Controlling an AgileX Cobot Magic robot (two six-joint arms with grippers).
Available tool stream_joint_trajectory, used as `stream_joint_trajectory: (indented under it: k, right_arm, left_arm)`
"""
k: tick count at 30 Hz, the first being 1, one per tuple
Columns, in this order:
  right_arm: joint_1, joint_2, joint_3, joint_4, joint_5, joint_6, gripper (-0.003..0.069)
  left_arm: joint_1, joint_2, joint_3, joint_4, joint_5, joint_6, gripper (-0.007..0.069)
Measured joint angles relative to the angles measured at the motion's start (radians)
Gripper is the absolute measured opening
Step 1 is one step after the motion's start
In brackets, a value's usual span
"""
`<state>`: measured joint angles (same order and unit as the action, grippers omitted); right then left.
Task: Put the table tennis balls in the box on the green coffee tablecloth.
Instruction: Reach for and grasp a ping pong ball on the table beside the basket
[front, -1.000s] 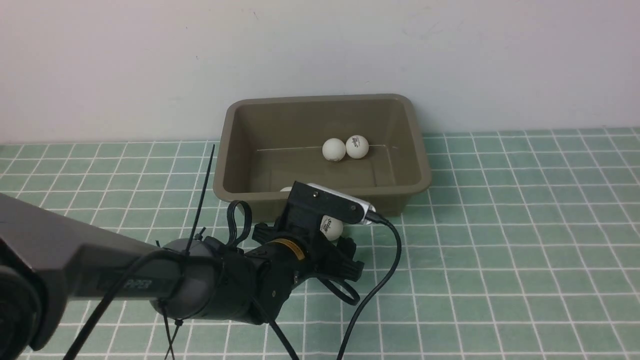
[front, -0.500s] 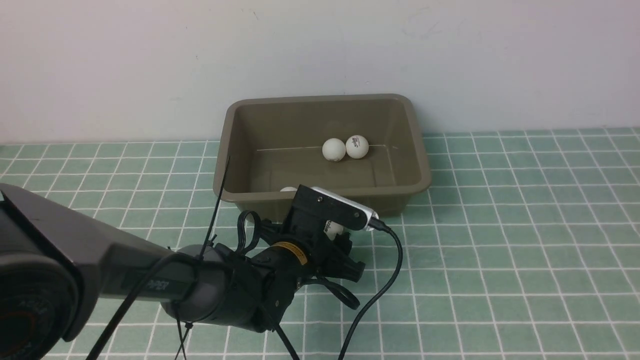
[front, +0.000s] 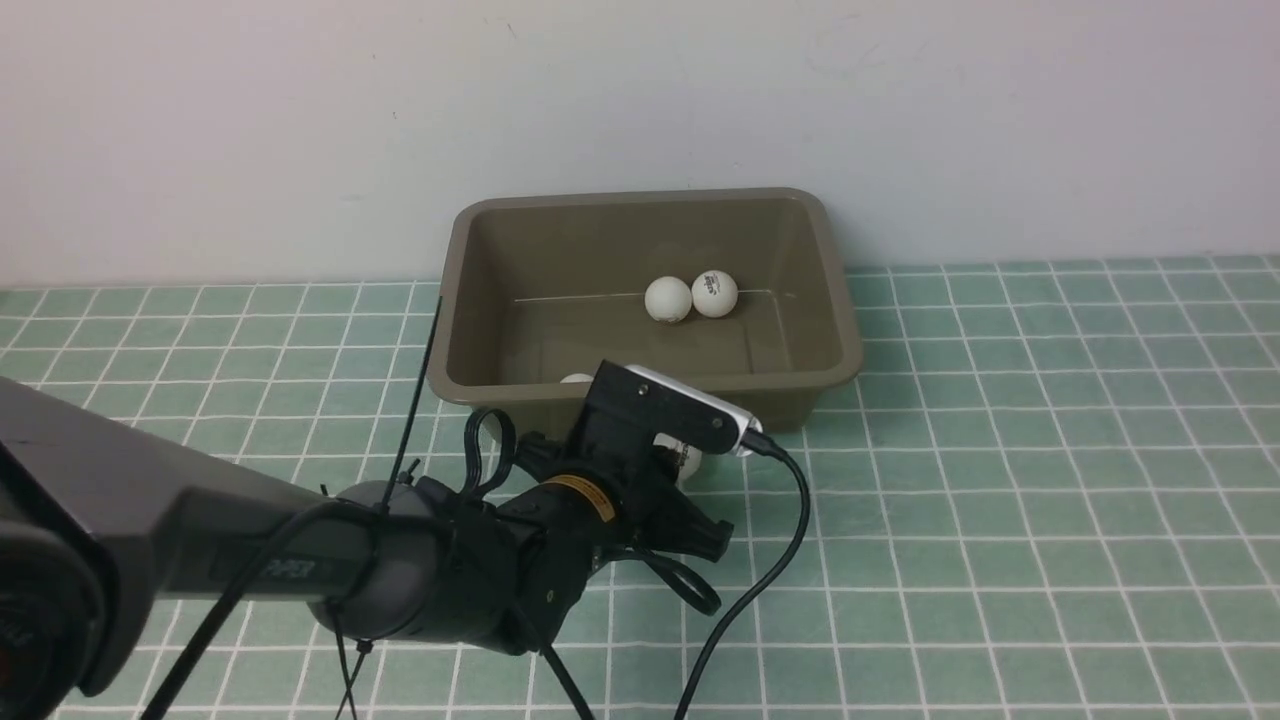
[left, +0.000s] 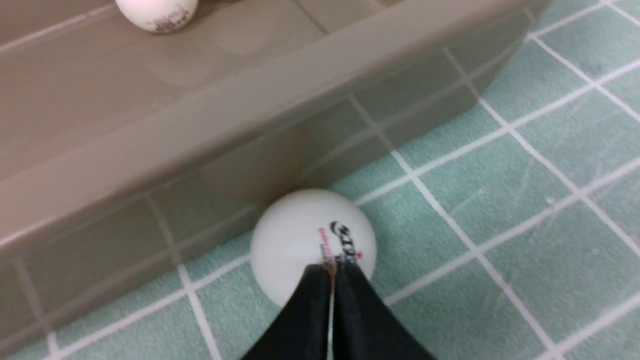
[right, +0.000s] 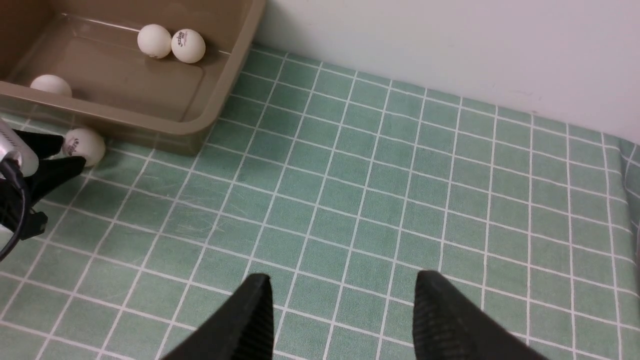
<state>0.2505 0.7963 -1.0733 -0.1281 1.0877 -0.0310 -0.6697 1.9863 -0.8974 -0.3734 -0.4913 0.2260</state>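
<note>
Currently: ball beside box wall, likely light, slick, rolls easily; you pinch across its middle; left gripper jaws pressed together, empty; right gripper spread.

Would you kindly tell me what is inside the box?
The box holds three balls: a plain ball touching a logo ball by the far wall, a third ball by the near wall, which hides some floor.

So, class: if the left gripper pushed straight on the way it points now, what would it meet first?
Probably the small white table tennis ball on the teal-green checked cloth, at the shut tips of the left gripper; the olive-brown plastic box stands just behind it.
</note>
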Motion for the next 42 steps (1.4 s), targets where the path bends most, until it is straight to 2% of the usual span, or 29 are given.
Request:
stream_joint_trajectory:
  k: [14,18,24,27,31,42]
  right_arm:
    - [0.0,0.0,0.0,-0.002,-0.013,0.0,0.0356]
    - [0.0,0.0,0.0,-0.002,-0.026,0.0,0.0356]
    - [0.0,0.0,0.0,-0.002,-0.03,0.0,0.0356]
    - [0.0,0.0,0.0,-0.002,-0.03,0.0,0.0356]
    - [0.0,0.0,0.0,-0.002,-0.03,0.0,0.0356]
    - [0.0,0.0,0.0,-0.003,-0.03,0.0,0.0356]
  left_arm:
    - [0.0,-0.053,0.0,0.001,0.073,0.0,0.0008]
    - [0.0,-0.053,0.0,0.021,0.127,0.0,0.0121]
    - [0.0,-0.053,0.0,0.011,0.169,-0.055,0.0444]
    - [0.0,-0.053,0.0,-0.016,0.169,-0.118,0.0532]
    - [0.0,-0.053,0.0,-0.022,0.167,-0.162,0.054]
    - [0.0,-0.048,-0.006,-0.023,0.064,-0.177,0.0484]
